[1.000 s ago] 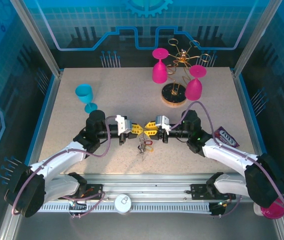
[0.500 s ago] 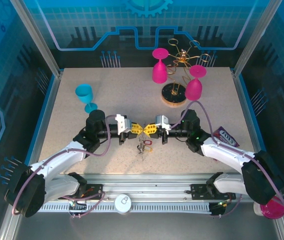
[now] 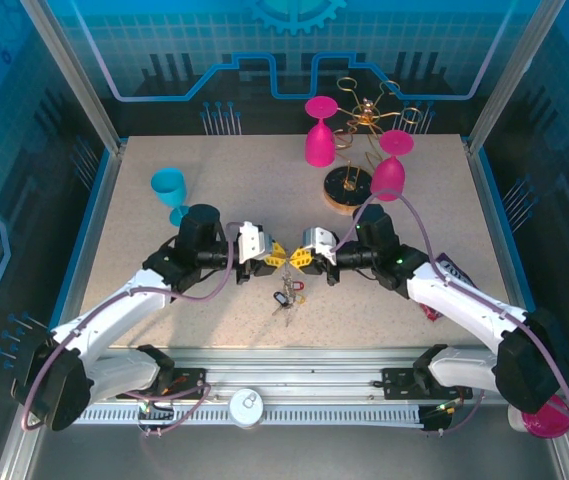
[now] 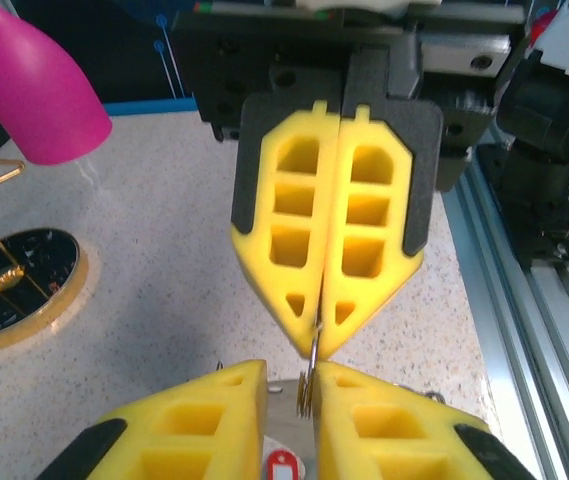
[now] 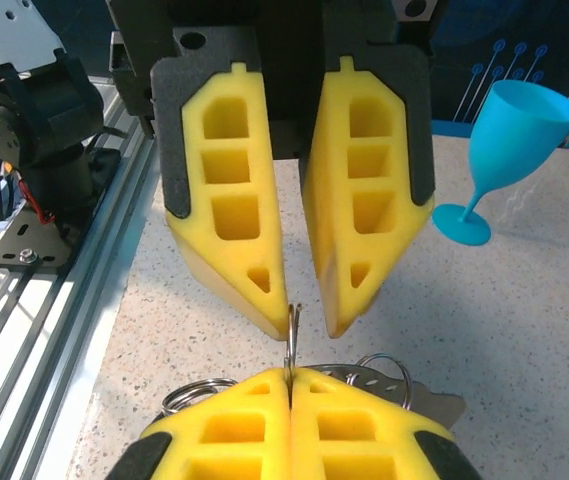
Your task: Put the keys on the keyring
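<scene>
R hand (image 5: 289, 378) is pinching keyring (image 5: 292, 340) edge-on above table (image 3: 224, 180) centre, L hand (image 5: 301, 318) sitting narrowly parted round same wire, keys (image 3: 284, 297) bunching just below; threading prob. underway, no. left unclear.

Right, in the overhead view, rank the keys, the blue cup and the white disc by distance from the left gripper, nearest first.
1. Keys, just in front of the left gripper, toward the near edge.
2. Blue cup, off to the back left.
3. White disc, at the very front, left of centre.
</scene>
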